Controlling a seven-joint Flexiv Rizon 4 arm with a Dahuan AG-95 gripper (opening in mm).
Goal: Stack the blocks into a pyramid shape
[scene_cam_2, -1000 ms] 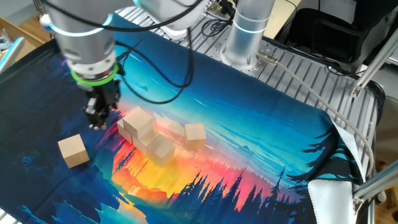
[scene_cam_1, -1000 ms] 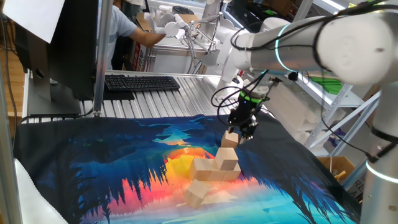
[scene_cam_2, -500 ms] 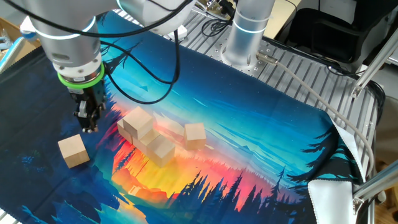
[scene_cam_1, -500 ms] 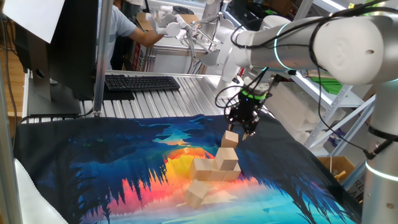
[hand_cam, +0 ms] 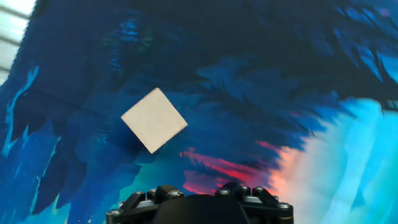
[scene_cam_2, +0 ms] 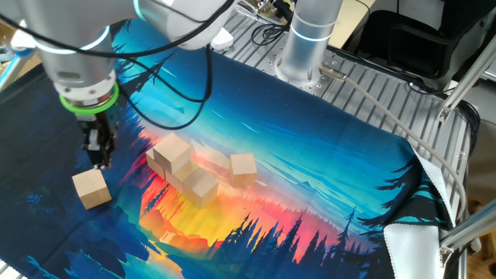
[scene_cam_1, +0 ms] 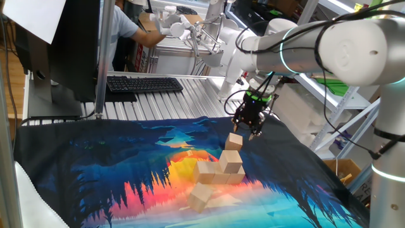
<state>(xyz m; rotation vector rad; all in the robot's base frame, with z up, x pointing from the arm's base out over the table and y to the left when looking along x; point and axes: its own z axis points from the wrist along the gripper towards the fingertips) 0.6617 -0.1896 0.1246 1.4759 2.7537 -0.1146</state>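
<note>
1 block just below gripper, apparently apart.

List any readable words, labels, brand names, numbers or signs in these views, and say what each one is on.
None can be read.
Keyboard: key legends too small to read.
Wooden blocks: plain faces, no marks, including the lone block in the hand view.
Printed cloth: forest sunset picture only, no lettering.
Robot arm: no legible branding.

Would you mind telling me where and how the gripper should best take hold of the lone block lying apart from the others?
Grip the lone block across two opposite flat side faces, coming straight down from above. It sits flat on the cloth with open space all round; the hand view shows it turned diagonally, so align the gripper accordingly.
</note>
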